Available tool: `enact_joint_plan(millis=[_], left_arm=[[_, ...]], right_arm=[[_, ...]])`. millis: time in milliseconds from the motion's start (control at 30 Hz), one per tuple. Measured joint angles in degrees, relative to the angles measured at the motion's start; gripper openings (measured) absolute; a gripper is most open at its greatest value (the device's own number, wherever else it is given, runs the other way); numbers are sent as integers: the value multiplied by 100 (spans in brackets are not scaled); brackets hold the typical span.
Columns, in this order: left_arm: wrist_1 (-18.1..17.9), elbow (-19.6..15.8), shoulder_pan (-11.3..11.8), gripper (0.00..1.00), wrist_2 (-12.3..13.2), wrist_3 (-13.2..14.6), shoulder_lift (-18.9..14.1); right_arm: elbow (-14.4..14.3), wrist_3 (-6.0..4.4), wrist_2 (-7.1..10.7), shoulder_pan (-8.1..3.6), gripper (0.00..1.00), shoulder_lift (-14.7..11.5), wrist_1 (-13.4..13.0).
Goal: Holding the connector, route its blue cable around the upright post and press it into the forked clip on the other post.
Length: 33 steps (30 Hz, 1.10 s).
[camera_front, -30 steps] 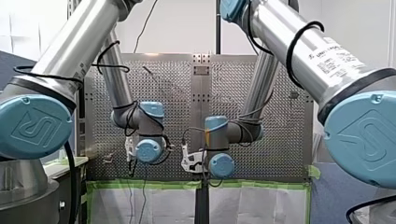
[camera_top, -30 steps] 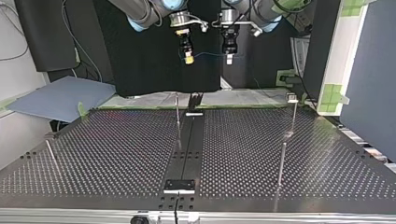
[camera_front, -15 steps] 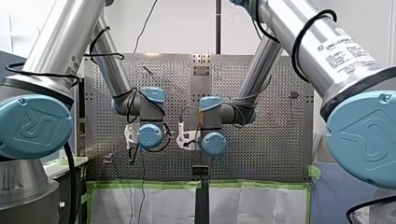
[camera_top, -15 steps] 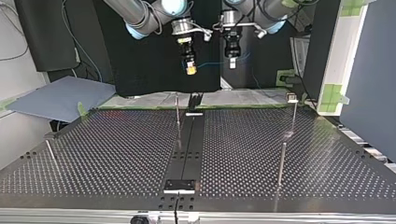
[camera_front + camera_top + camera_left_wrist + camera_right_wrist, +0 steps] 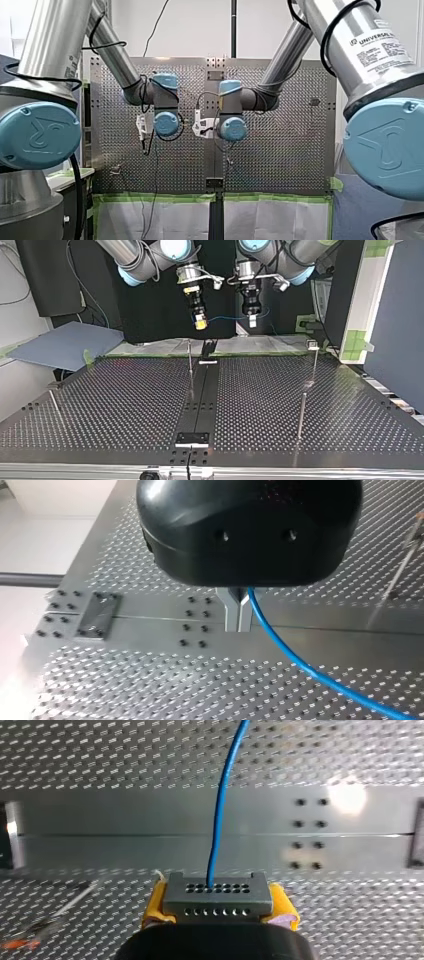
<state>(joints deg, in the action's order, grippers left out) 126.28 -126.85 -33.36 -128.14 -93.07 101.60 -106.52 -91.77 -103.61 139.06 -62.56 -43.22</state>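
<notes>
Right gripper (image 5: 220,909) clamps the grey connector (image 5: 218,894), with a yellow pad (image 5: 154,906) on each side. Connector face has two rows of small holes. The blue cable (image 5: 220,815) exits an upper-row hole and runs straight ahead over the perforated tabletop (image 5: 100,755), crossing a smooth centre strip (image 5: 125,820) with bolt holes (image 5: 310,834).

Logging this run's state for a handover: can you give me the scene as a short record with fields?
right gripper: shut on grey connector, yellow pads
left gripper: shut on blue cable
cable span: runs between the two grippers, above the perforated table
upright post: untouched, cable not around it
routing: not yet begun
</notes>
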Motion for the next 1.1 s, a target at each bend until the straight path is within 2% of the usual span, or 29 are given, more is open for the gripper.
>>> enact_joint_plan(millis=[367,533,800,1100], left_arm=[[465,231,306,0,-154,-12,-467],[726,253,557,0,13,-45,-726],[1088,443,918,0,301,-143,-1088],[1496,842,1329,0,236,-283,-1498]], right_arm=[[504,21,219,-277,0,-535,525],[767,19,450,-425,0,-798,788],[1136,-21,810,-592,0,-1167,1157],[1484,-44,1230,-717,0,-1589,1468]])
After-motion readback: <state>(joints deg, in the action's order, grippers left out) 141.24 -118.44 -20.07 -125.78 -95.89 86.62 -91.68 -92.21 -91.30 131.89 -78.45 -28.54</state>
